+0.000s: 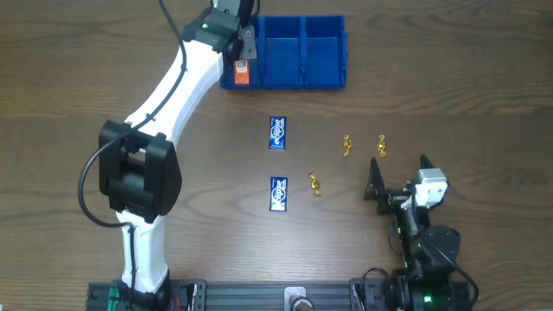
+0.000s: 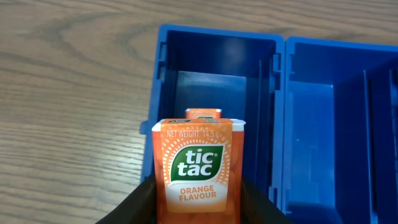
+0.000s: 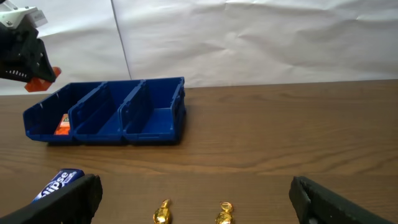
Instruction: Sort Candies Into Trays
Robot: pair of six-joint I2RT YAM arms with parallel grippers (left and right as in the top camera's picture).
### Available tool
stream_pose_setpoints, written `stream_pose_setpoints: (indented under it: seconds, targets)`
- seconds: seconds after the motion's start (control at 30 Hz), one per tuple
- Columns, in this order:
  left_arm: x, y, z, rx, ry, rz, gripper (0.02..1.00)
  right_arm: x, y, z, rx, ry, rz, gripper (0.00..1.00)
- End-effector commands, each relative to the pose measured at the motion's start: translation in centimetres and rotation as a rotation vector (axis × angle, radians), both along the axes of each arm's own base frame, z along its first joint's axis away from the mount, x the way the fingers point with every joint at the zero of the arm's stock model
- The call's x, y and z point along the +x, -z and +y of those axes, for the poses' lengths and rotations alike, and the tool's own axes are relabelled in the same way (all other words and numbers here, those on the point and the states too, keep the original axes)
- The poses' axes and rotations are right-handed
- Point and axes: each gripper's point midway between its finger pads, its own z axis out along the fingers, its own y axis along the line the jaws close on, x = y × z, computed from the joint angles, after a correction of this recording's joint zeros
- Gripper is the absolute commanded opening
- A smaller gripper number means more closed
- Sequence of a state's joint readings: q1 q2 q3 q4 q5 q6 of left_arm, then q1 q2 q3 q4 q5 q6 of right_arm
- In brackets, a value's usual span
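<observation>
left gripper [image 2: 198,208]: is clamping an orange candy box [image 2: 198,168] upright between its two fingers, one finger pressing on each narrow side. it is hanging lifted above the blue tray [image 2: 280,124], over the end compartment nearest the left arm's side.

blue tray: is sitting at the far edge of the counter [image 1: 475,104], three compartments in a row. a second orange box [image 2: 204,112] is lying inside that same end compartment, directly below the held one. the other two compartments are showing bare blue floor.

right gripper [image 1: 399,173]: is standing spread wide with nothing between its fingers, high over the counter on the right arm's side, just beside the gold candies and well apart from the tray.

loose items, all lying on the counter between the tray and the arm bases:
- one blue packet [image 1: 277,133], nearer the tray.
- another blue packet [image 1: 278,193], nearer the bases, in line with the first.
- two gold-wrapped candies [image 1: 347,145] [image 1: 381,145], lying side by side to the right of the upper packet.
- one more gold-wrapped candy [image 1: 314,184], lying just beside the lower packet.
</observation>
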State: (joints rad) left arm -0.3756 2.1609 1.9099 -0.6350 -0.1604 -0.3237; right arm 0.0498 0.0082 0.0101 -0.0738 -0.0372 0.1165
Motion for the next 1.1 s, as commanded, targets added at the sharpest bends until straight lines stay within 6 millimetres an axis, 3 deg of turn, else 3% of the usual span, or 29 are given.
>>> stream_pose_setpoints:
  seconds: [0.03,0.83,0.9,0.97,1.1]
  targets:
    - [0.9,-0.8,-0.6,-0.025,0.021,-0.029,0.303,0.0,0.2,0.1,-0.014,-0.006,0.002,0.998]
    - [1.1,-0.1,-0.3,0.017,0.066,-0.019,0.349,0.0,0.2,0.1,-0.014,-0.006,0.002,0.998]
    - [1.1,0.0,-0.3,0.018,0.067,-0.018,0.446,0.0,0.2,0.1,-0.014,-0.006,0.002,0.998]
    - [1.0,0.0,-0.3,0.018,0.066,-0.018,0.645,0.0,0.2,0.1,-0.014,-0.006,0.002,0.998]
    - [1.0,-1.1,-0.3,0.011,0.066,-0.037,0.873,0.0,0.2,0.1,-0.014,-0.006,0.002,0.998]
